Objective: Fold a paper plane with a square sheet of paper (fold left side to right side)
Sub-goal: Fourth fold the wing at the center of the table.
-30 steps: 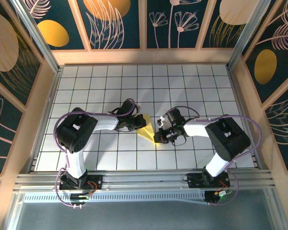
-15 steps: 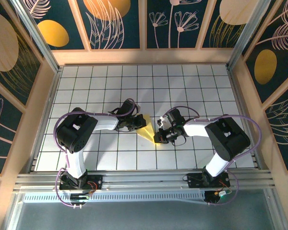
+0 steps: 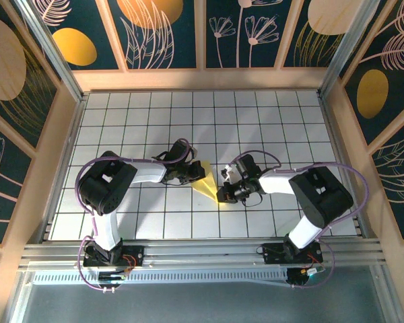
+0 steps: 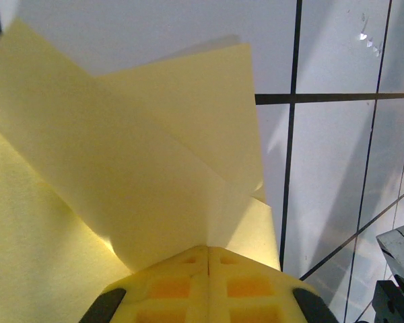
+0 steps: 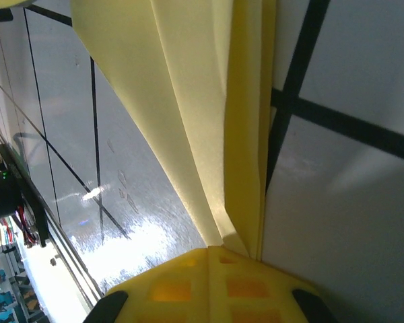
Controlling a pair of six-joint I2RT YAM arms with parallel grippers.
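White gridded table (image 3: 269, 121) with one folded yellow paper sheet (image 3: 209, 186) between two arms.
Left gripper (image 3: 196, 176) and right gripper (image 3: 223, 192) each pinch it.

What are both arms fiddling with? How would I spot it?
Find the white gridded table. Near its middle is the yellow paper, folded to a wedge, pinched by the left gripper and right gripper; unlike the orange wall ovals, it is loose, creased paper.

A glossy white tabletop (image 3: 256, 114) is ruled with a dark square grid. Behind it and on both sides stand dark teal wall panels (image 3: 188, 47) in pale wooden frames (image 3: 202, 79). They are painted with orange-yellow ovals (image 3: 74, 46) and thin white plant outlines. An aluminium rail (image 3: 202, 254) runs along its near edge.
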